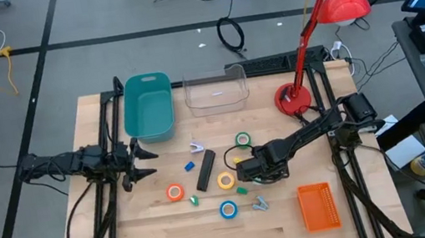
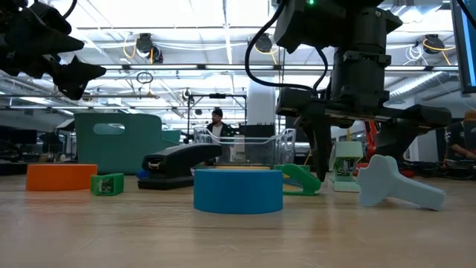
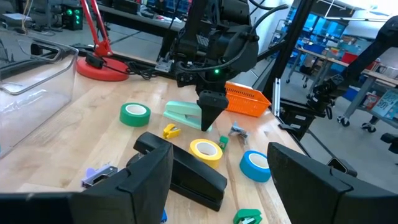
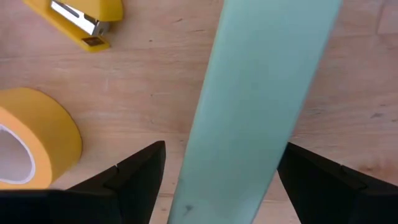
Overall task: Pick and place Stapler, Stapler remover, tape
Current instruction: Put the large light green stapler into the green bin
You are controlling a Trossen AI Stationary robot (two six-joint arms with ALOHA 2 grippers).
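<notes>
Right gripper (image 1: 241, 168) open astride mint-green stapler (image 4: 255, 106) beside yellow tape (image 1: 226, 180) on tabletop (image 1: 161, 228); left gripper (image 1: 145, 162) open, waiting apart.

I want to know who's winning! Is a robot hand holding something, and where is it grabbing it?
Nothing is held. The right gripper stands open astride the pale green stapler, not yet closed. The left gripper is open and empty.

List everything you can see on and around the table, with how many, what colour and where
tape rolls: four; orange, yellow, blue, green; spread mid-table
black stapler: one, centre
pale green stapler: one, between the right gripper's fingers
small yellow stapler: one, beside it
teal bin: one, far side
clear bin: one, beside the teal bin
orange basket: one, near right corner
red lamp: one, far right
left gripper: open, table's left edge
right gripper: open, straddling the pale green stapler
</notes>
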